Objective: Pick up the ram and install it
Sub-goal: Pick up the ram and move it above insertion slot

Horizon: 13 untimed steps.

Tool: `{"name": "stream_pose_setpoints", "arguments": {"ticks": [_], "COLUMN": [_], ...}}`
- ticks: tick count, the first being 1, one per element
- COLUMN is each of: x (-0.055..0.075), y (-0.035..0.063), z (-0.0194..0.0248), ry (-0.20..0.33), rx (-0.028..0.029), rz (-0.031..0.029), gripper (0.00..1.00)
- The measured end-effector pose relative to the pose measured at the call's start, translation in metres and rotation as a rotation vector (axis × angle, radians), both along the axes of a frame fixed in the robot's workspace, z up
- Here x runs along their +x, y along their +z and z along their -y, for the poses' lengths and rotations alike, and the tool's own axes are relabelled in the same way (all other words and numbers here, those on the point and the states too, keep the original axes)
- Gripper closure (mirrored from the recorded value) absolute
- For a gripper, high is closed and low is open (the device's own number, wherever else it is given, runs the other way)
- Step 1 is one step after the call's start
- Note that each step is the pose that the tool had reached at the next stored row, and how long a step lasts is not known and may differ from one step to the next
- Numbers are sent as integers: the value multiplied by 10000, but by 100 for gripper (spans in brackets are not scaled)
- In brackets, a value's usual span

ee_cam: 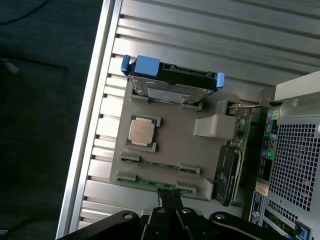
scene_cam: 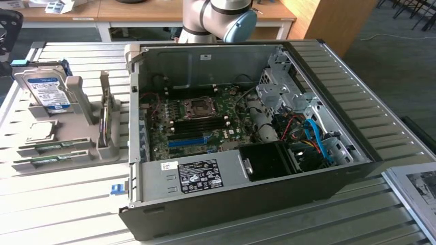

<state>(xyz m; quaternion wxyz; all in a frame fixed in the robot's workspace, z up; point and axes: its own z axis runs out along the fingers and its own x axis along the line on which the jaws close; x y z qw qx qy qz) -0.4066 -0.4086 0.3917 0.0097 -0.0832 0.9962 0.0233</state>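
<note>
Closest to the wrist camera, the black jaws are clenched together with nothing gripped between them. Their tips hang right at the edge of the nearer ram stick (ee_cam: 150, 182) (scene_cam: 44, 162); whether they touch it I cannot tell. That thin green stick stands on its long edge in its cradle on the gray holder tray (ee_cam: 175, 142), at the tray's outer end. Just beyond it a second ram stick (ee_cam: 157, 164) (scene_cam: 51, 146) lies parallel in its own cradle.

Next along the tray sits a square silver CPU (ee_cam: 141, 131) (scene_cam: 42, 131), flat in a shallow frame. Past that, the hard drive (ee_cam: 172, 80) (scene_cam: 48, 89) stands on edge in its bracket, with blue clips at both ends. A card (scene_cam: 104, 115) stands upright along the tray's side that faces the computer case (scene_cam: 272, 199).

The case lies open on the slatted metal tabletop (scene_cam: 68, 204), just beside the tray. Inside, the power supply (scene_cam: 194, 176) with its black label sits at the near end. The green motherboard (scene_cam: 204, 120) lies behind it, carrying a bright blue slot (scene_cam: 187, 142). Farthest back, the robot arm (scene_cam: 218, 15) rises behind the case.
</note>
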Motion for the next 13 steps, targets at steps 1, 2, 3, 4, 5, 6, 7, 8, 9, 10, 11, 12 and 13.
{"name": "stream_pose_setpoints", "arguments": {"ticks": [1, 2, 3, 4, 5, 6, 7, 8, 9, 10, 11, 12, 13], "x": [0, -1, -1, -1, -2, -2, -2, -3, -3, -3, -4, -4, -4], "y": [0, 0, 0, 0, -1, -1, -1, -1, 0, 0, -1, 0, -1], "z": [0, 0, 0, 0, 0, 0, 0, 0, 0, 0, 0, 0, 0], "ry": [140, 281, 421, 570, 709, 846, 981, 1118, 1256, 1392, 1538, 1675, 1815], "rx": [0, -1, -1, -2, -2, -2, -2, -3, -3, -3, -3, -3, -4], "rz": [0, 0, 0, 1, 1, 1, 1, 1, 0, 1, 1, 0, 1], "gripper": [90, 90, 90, 90, 90, 90, 90, 90, 90, 90, 90, 90, 90]}}
